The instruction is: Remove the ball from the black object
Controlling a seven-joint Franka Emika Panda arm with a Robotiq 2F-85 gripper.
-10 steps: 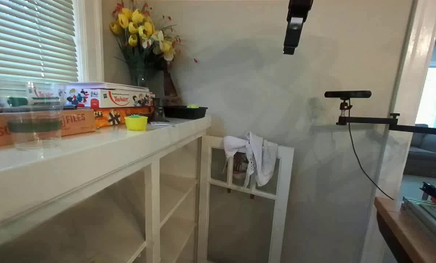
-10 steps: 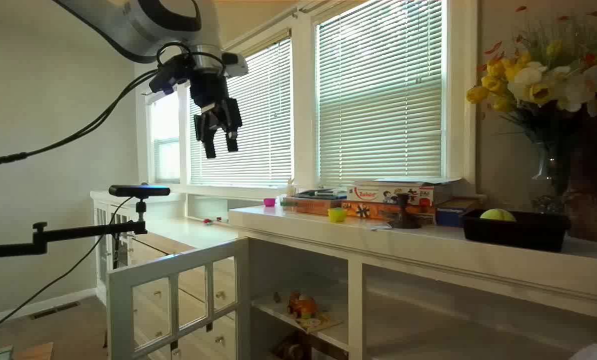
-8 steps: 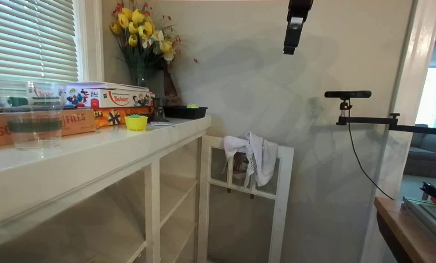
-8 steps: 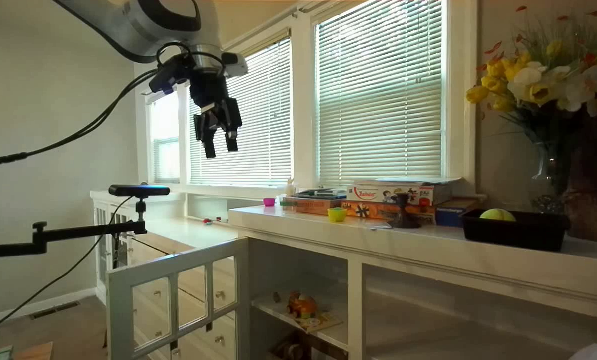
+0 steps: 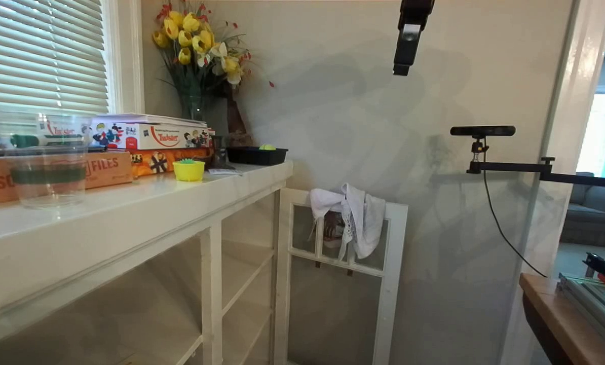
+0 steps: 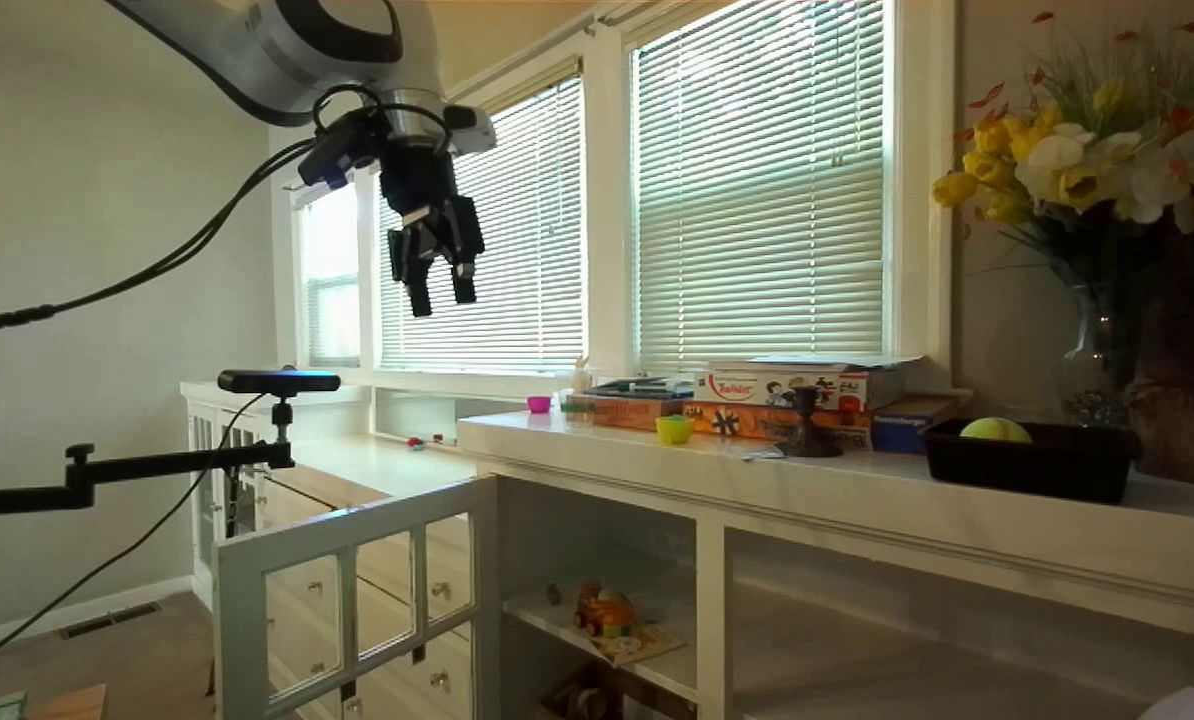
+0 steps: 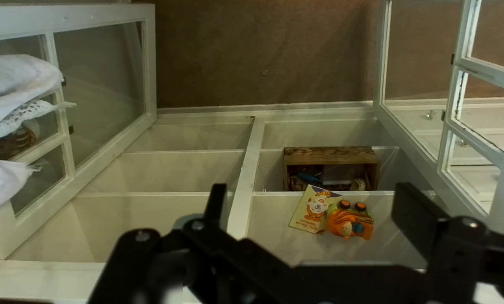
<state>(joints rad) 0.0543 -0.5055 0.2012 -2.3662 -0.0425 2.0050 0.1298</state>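
Round yellow-green ball (image 6: 995, 430) rests in the black dish (image 6: 1032, 467), whose long side stretches left to right in an exterior view | white counter (image 6: 837, 500) below | gripper (image 6: 443, 304) hangs well apart, jaws spread wide | window blinds (image 6: 762, 200) beyond

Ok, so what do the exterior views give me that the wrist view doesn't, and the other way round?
Only the exterior views show the ball sitting in the black dish, plus the yellow cup and the flowers.

Only the wrist view shows a bluish item inside the wooden box.

Shared by the wrist view and at least one exterior view: the gripper, open; the orange toy; the booklet; and the white cloth over a door.
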